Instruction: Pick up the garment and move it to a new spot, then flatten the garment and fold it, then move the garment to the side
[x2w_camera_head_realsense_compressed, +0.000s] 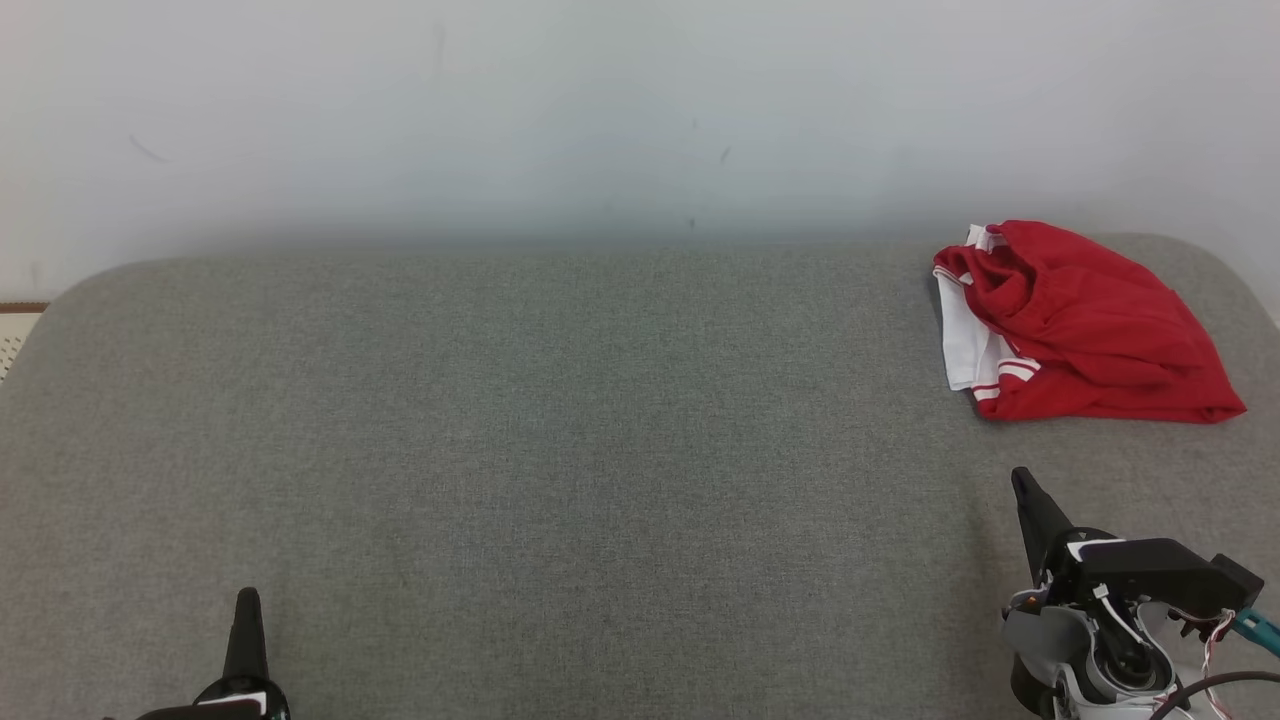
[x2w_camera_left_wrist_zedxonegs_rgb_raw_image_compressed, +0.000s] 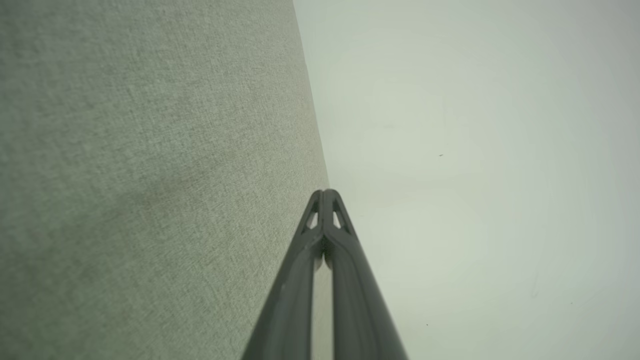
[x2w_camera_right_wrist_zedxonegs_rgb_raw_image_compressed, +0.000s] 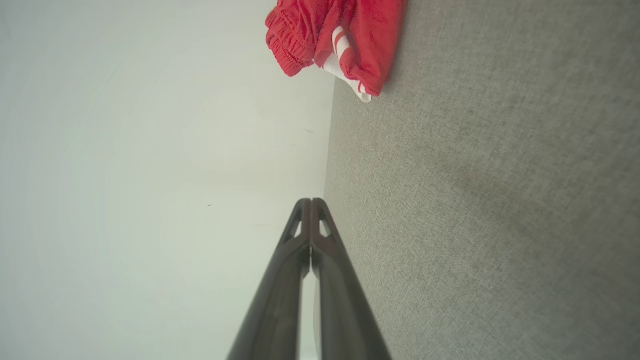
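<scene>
The garment (x2w_camera_head_realsense_compressed: 1085, 325) is a crumpled red piece with white panels and red stripes, lying at the far right of the grey cushioned surface (x2w_camera_head_realsense_compressed: 560, 430). The right wrist view catches the garment (x2w_camera_right_wrist_zedxonegs_rgb_raw_image_compressed: 345, 40) at its top edge. My right gripper (x2w_camera_head_realsense_compressed: 1022, 480) hovers at the lower right, a short way in front of the garment, fingertips pressed together and empty. In its own wrist view the right gripper (x2w_camera_right_wrist_zedxonegs_rgb_raw_image_compressed: 311, 201) is shut. My left gripper (x2w_camera_head_realsense_compressed: 247, 595) stands at the lower left, far from the garment, also shut on nothing. Its wrist view shows the left gripper (x2w_camera_left_wrist_zedxonegs_rgb_raw_image_compressed: 325, 191) with tips meeting.
A pale wall (x2w_camera_head_realsense_compressed: 600, 110) rises behind the grey surface's back edge. The surface rounds off at its far left corner (x2w_camera_head_realsense_compressed: 70, 290), where a strip of floor (x2w_camera_head_realsense_compressed: 15, 325) shows. The wide middle of the surface is bare fabric.
</scene>
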